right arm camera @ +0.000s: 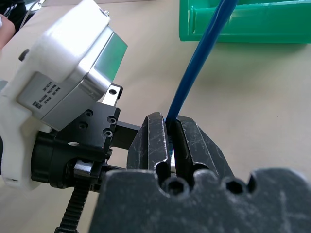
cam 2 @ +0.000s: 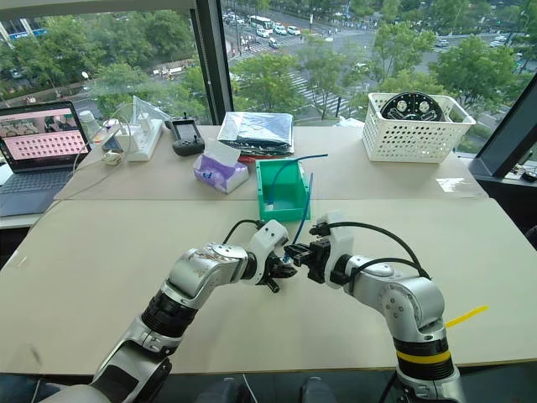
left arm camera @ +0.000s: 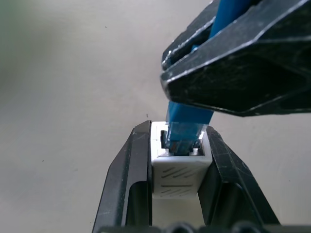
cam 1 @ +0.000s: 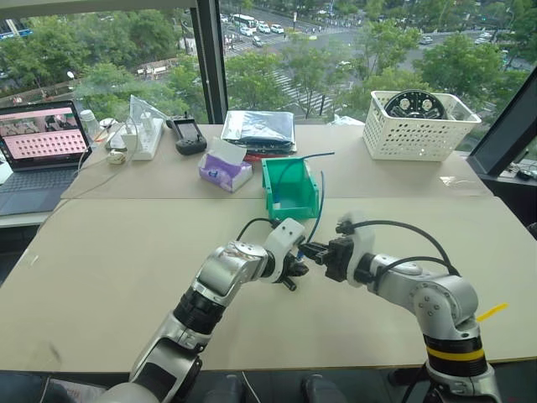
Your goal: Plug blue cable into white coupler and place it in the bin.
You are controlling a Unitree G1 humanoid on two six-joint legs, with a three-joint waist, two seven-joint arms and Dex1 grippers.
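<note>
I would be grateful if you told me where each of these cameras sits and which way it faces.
Left and right eye views: on the head, looking forward and down over both arms at the table, the green bin and the windows.
Left wrist view: on the left wrist, looking along the left tool, clamped on the white coupler.
Right wrist view: on the right wrist, looking along the right tool, shut on the blue cable.
Shared: the wrist views each show the other tool.

Daylight floods two beige tables pushed together before tall windows overlooking trees and a street; a laptop, tissue pack and white lattice basket line the far table.
</note>
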